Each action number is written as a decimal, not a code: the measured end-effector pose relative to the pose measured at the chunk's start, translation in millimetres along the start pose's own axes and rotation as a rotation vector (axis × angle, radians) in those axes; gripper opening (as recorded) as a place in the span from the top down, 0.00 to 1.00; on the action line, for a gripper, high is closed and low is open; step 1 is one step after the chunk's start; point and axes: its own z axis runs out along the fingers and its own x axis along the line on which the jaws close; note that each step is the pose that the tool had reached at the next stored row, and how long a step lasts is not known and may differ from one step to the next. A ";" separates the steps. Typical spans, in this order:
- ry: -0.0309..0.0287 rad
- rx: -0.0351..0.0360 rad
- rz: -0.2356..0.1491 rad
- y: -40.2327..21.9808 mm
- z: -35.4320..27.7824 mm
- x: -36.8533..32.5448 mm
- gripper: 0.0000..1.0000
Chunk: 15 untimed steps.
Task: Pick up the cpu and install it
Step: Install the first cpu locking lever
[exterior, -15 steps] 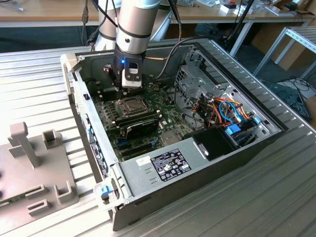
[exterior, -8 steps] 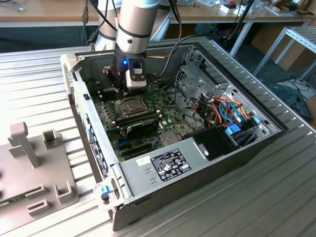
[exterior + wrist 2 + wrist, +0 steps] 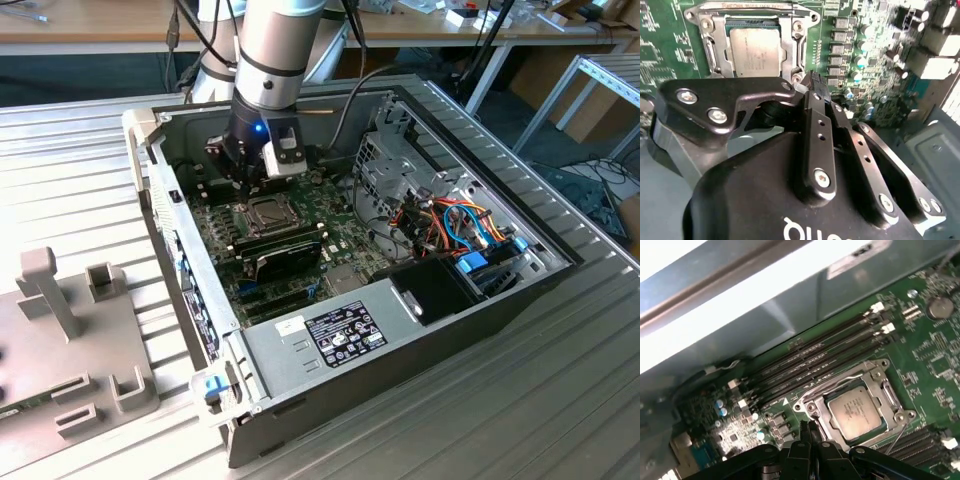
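A ribbed metal desk (image 3: pixel 80 150) carries an open computer case (image 3: pixel 430 365) lying on its side. A grey fixture (image 3: pixel 60 320) with upright posts rests on the desk at the near corner on the exterior view's left. The silver arm (image 3: pixel 275 50) comes down into the far part of the case.

Inside, the green motherboard (image 3: pixel 215 225) covers the case floor towards the exterior view's left. A grey power supply (image 3: pixel 320 335) lies at the near end, and a drive cage with orange and blue cables (image 3: pixel 470 235) fills the exterior view's right. A black card (image 3: pixel 285 255) stands on the board, between the power supply and the socket.

Farther back, the metal retention frame (image 3: pixel 875 372) surrounds the socket, and long memory slots (image 3: pixel 810 360) run alongside it.

The cpu (image 3: pixel 268 210) lies flat in the socket inside that frame, silver-grey top facing up, as both wrist views show (image 3: pixel 757 50) (image 3: pixel 856 409).

The hand (image 3: pixel 245 175) hangs just above the board on the far side of the socket, close beside the frame and off the cpu. In the first wrist view its fingertips are pressed together (image 3: pixel 808 429) with nothing between them, and the second wrist view (image 3: pixel 814 82) shows the same.
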 end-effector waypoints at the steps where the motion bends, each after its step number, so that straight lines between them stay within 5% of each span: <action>1: -0.0001 0.0017 -0.019 0.0 0.0 0.0 0.89; 6: -0.0006 0.0100 -0.132 -0.1 0.3 0.0 0.89; 11: 0.0089 -0.0124 -0.215 0.0 0.5 0.0 0.89; 15: 0.0103 -0.0163 -0.227 0.0 0.4 0.0 0.89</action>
